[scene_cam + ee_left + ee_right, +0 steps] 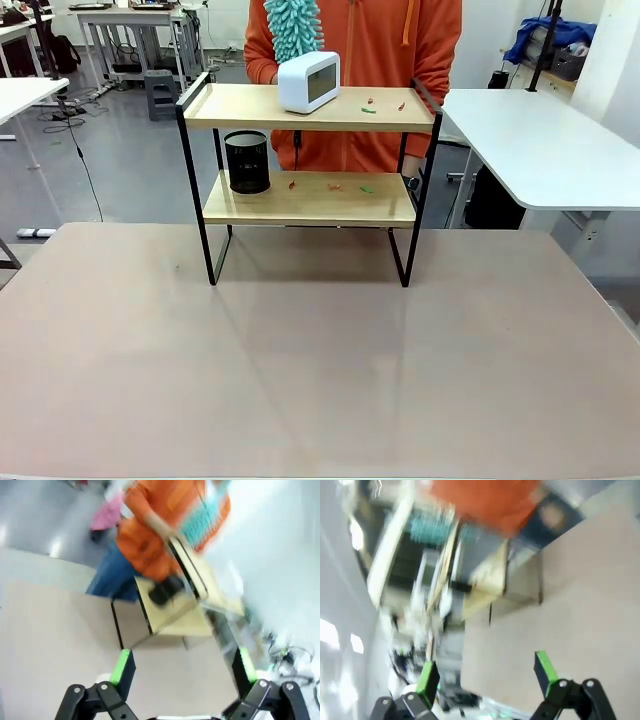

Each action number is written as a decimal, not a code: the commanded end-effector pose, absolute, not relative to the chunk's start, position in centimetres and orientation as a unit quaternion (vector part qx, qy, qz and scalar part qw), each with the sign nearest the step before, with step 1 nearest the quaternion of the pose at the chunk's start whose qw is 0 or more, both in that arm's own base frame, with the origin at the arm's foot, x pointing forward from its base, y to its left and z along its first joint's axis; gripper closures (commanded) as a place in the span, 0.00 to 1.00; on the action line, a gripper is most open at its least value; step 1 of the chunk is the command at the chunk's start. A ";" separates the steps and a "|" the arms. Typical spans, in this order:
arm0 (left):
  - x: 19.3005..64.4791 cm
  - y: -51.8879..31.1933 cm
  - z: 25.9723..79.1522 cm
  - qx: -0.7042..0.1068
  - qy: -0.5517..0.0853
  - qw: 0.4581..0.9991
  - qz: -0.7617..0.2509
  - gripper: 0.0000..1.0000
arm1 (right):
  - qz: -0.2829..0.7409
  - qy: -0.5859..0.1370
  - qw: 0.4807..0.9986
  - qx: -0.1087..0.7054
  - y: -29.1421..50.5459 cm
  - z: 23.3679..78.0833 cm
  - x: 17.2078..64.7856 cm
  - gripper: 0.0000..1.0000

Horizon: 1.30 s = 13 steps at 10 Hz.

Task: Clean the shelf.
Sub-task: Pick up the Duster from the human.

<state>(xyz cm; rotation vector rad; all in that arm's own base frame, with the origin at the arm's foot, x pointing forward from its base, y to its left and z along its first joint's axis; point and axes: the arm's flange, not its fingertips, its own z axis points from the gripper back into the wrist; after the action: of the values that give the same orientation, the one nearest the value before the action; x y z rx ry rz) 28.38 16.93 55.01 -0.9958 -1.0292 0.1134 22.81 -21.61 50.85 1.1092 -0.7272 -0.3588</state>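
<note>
A small two-tier shelf (300, 205) of light wooden boards in a thin black metal frame stands toward the far edge of the beige counter (320, 380). Its top board bears a white rounded screen box (308, 82) and red and green scraps (369, 109); the lower, a black mesh cup (247, 162) and more scraps.

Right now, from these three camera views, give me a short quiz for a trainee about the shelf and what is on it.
1. True or false: the white device stands on the top board of the shelf.
2. Pick one: the black mesh cup sits A) on the lower board, near its left end; B) on the top board; C) on top of the white device.
3. Fill in the blank: in the wrist views, the left gripper and the right gripper both have their jaws ____.

Key: 1 true; 2 A; 3 open.
</note>
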 end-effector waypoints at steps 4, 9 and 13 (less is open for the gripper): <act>27.9 13.9 57.0 -0.432 -0.452 0.780 -0.007 0.00 | -0.085 -0.319 0.797 0.506 -17.5 53.2 23.7 0.00; 27.9 13.9 57.0 -0.432 -0.452 0.780 -0.007 0.00 | -0.085 -0.319 0.797 0.506 -17.5 53.2 23.7 0.00; 27.9 13.9 57.0 -0.432 -0.452 0.780 -0.007 0.00 | -0.085 -0.319 0.797 0.506 -17.5 53.2 23.7 0.00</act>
<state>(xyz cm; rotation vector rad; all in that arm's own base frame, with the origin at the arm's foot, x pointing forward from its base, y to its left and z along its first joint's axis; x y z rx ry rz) 27.62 13.98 56.92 -0.9314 -0.9581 0.0054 23.44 -17.40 52.95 1.0834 -0.6597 -0.2065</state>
